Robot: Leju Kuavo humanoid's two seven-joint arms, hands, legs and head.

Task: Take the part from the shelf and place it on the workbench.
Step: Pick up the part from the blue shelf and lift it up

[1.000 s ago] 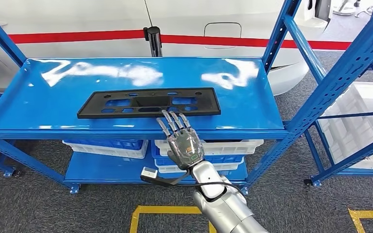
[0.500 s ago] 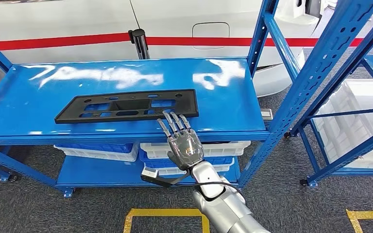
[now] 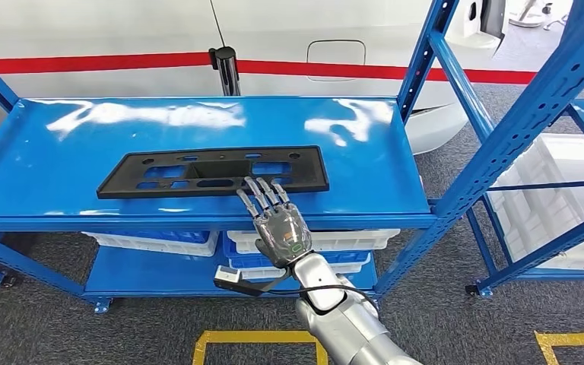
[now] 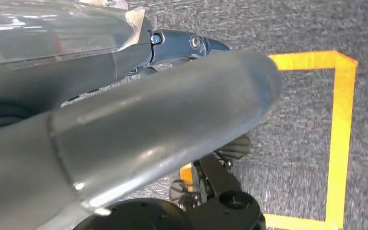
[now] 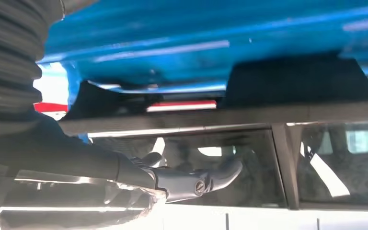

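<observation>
Nearest you, yellow floor tape (image 3: 255,334) on grey carpet, with the silver right arm (image 3: 342,323) rising over it from the bottom edge. A black cable (image 3: 274,285) loops off the wrist to a small grey box hanging at its left.

Right hand (image 3: 277,224) sits at the front lip of the shelf (image 3: 61,163), back of hand up, fingers (image 3: 262,194) spread and extended forward. Their tips overlap the near edge of the part (image 3: 213,172); you can't tell if they touch it or hover just above. Nothing is gripped, so the hand is released. In the right wrist view you see the thumb (image 5: 220,175) sticking out free under the blue shelf.

Left hand: the left wrist view gives you a blurred silver limb over carpet and tape, so you cannot tell its state.

The part is a flat black plate with cutouts, lying flat on the top shelf, long side running left-right, near the front edge, slightly left of centre.

Below the top shelf, white bins (image 3: 315,239) sit on the lower level. Right of that, a second blue rack (image 3: 532,114) with a white crate (image 3: 547,198). Farthest back, a white vehicle body with a red stripe (image 3: 106,62) and a black post (image 3: 226,68).
</observation>
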